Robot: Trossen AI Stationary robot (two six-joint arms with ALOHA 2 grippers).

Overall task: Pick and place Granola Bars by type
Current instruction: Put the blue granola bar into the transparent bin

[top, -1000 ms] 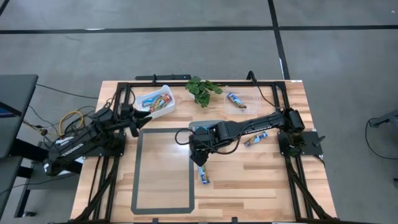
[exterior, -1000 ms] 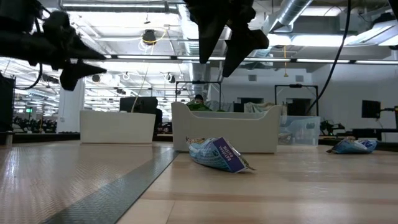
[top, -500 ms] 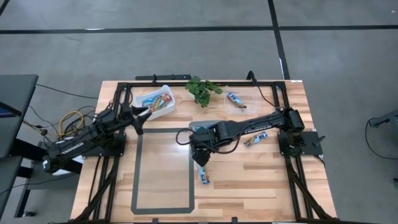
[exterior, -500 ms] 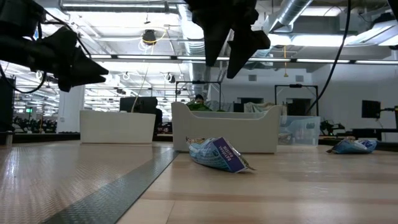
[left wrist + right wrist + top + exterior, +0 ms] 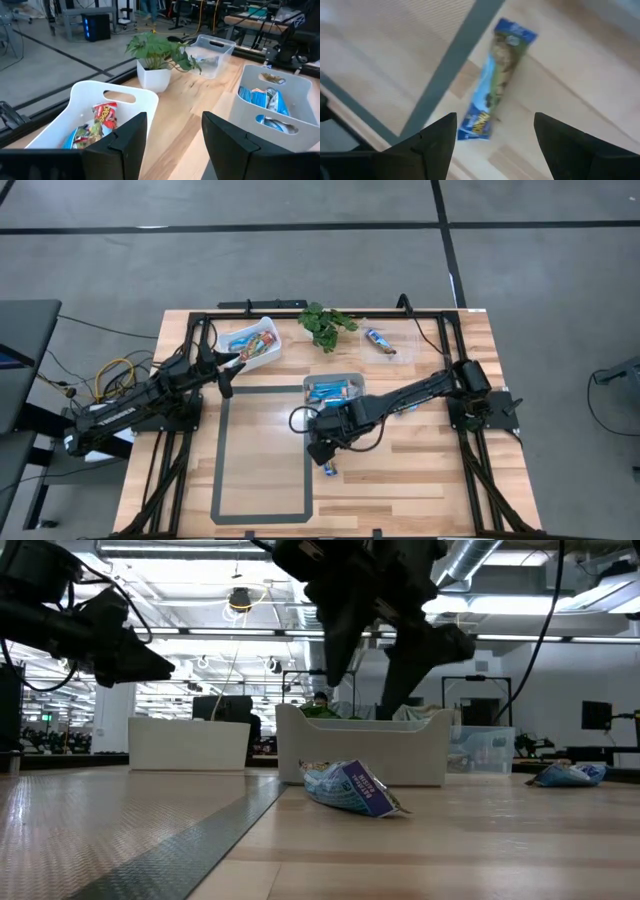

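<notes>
A blue granola bar (image 5: pixel 496 80) lies flat on the wood (image 5: pixel 328 468), just right of the grey tape frame. My right gripper (image 5: pixel 495 120) hangs open above it and points steeply down; the fingers touch nothing, as the low view (image 5: pixel 368 690) also shows. My left gripper (image 5: pixel 175 125) stands open and nearly level at the table's left (image 5: pixel 226 370), facing a white bin (image 5: pixel 90 95) of red and multicoloured bars. A second bin (image 5: pixel 335 390) holds blue bars. A clear tub (image 5: pixel 380 340) at the back holds one more bar.
A potted green plant (image 5: pixel 322 325) stands at the far edge between the white bin and the clear tub. Another blue bar (image 5: pixel 565 775) lies on the wood to the right. A grey tape rectangle (image 5: pixel 222 470) marks the table's near left.
My right gripper has come down toward the blue bar and toward the table's near edge, turning as it sank and staying open. The bin of blue bars, covered by that arm before, now shows. My left gripper has rolled about its own line, almost in place.
</notes>
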